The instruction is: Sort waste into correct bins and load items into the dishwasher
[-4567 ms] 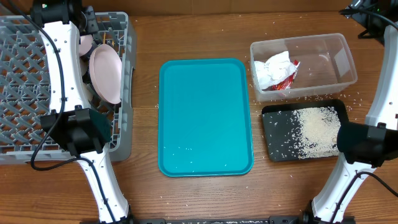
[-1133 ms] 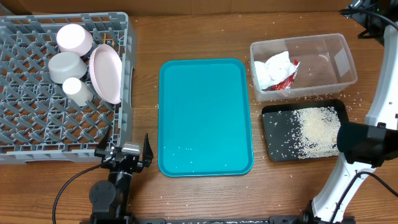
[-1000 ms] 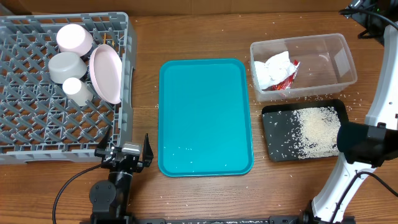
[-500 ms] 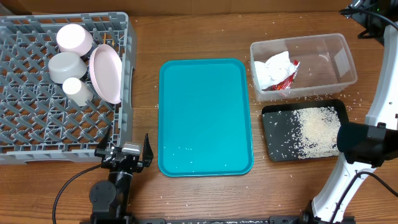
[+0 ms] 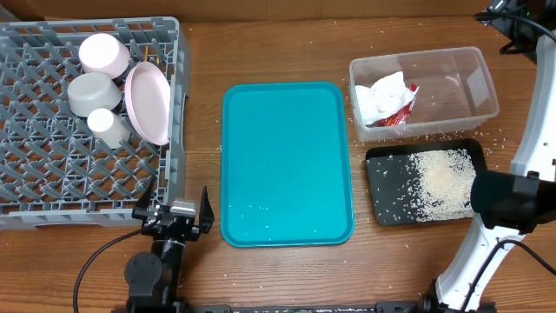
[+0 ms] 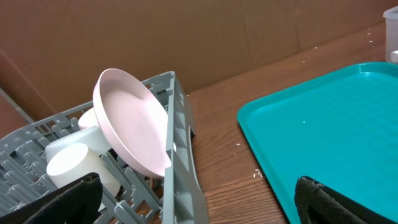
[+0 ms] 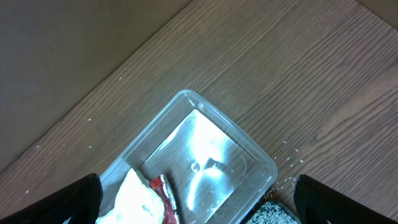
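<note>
Jaws wide, left gripper (image 5: 172, 209) sits low beside rack (image 5: 52, 174), right gripper (image 7: 199, 205) high near tub (image 5: 460, 87).

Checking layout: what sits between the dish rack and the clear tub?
Overhead view: the teal tray lies between dish rack and clear tub, table showing either side.

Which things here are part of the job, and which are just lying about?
Job: dish rack, plate, bowl, cup; clear tub, napkin, wrapper; black tray, rice.
Lying about: teal tray, bare but for a few grains.
</note>
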Controlling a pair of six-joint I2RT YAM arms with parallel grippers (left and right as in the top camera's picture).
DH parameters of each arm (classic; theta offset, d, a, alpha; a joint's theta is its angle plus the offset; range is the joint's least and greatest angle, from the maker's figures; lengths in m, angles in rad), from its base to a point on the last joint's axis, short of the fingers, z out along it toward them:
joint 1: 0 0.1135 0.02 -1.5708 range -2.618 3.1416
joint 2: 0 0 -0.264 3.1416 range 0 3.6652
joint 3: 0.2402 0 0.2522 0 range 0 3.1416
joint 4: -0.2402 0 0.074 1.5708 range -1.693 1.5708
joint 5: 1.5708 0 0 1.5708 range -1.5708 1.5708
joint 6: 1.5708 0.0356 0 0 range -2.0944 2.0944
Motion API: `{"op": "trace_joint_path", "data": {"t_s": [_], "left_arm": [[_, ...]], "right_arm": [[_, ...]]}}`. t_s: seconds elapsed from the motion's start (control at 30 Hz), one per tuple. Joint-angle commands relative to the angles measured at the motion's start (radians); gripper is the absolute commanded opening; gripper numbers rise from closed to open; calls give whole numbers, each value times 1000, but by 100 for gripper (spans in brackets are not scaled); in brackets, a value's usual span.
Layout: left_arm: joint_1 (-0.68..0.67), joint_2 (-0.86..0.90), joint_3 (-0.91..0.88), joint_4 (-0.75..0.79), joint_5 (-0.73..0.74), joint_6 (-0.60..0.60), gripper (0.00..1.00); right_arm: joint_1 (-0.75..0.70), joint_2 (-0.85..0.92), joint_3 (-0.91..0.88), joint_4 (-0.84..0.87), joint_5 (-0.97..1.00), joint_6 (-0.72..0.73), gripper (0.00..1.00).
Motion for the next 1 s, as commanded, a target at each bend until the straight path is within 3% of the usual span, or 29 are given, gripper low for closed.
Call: {"op": "trace_joint_path", "data": {"t_s": [0.0, 0.67, 0.83, 0.97], "left_arm": [[10, -2, -4, -2, -4, 8, 100], [10, -2, -4, -2, -4, 8, 100], [10, -2, -4, -2, -4, 8, 100], [10, -2, -4, -2, -4, 8, 100]], "right_arm": [[-1, -14, 30, 6, 10, 2, 100], [18, -291, -18, 61, 55, -25, 100], [29, -388, -139, 178, 51, -26, 100], [70, -509, -370, 390, 34, -26, 100]]}}
